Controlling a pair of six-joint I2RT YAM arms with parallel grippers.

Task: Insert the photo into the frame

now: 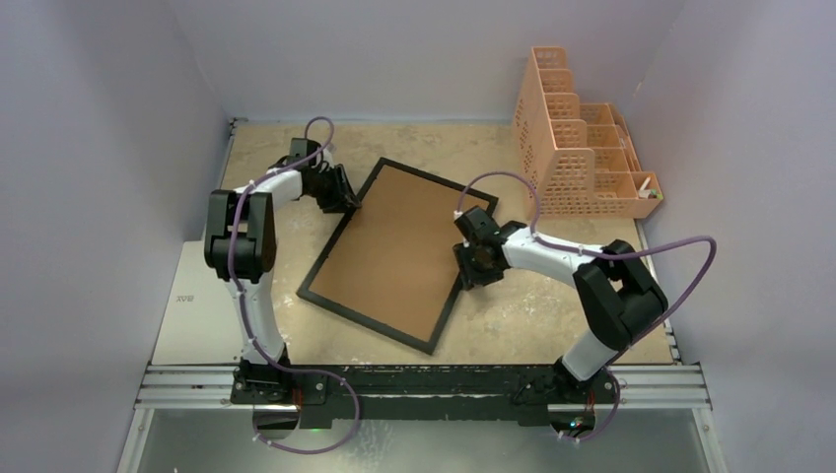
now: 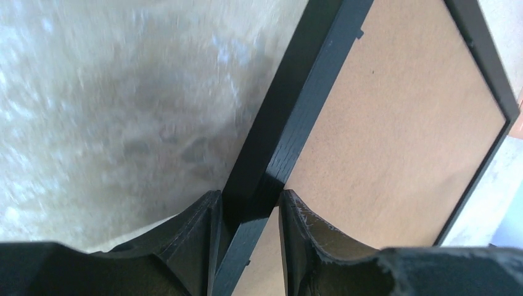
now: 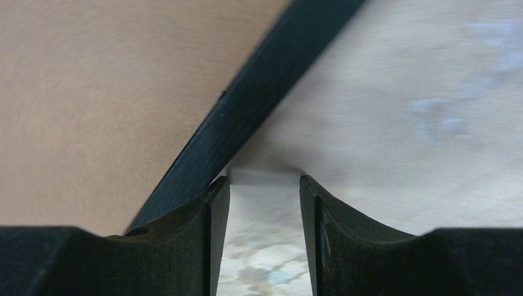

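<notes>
The frame [image 1: 394, 251] lies tilted in the middle of the table with its brown board back up inside the thin black rim. My left gripper [image 1: 347, 200] is at its upper left edge. In the left wrist view the jaws [image 2: 250, 196] straddle the black rail [image 2: 321, 80], and both fingertips touch it. My right gripper [image 1: 469, 274] sits at the frame's right edge. In the right wrist view it [image 3: 264, 182] is open with only tabletop between the fingers, and the rail [image 3: 259, 92] runs just left of the left finger. The photo is out of view.
A peach mesh organizer [image 1: 582, 148] stands at the back right against the wall. A white panel [image 1: 197, 315] lies beside the table's left edge. Grey walls close in on three sides, and the arms' mounting rail [image 1: 424, 379] runs along the front.
</notes>
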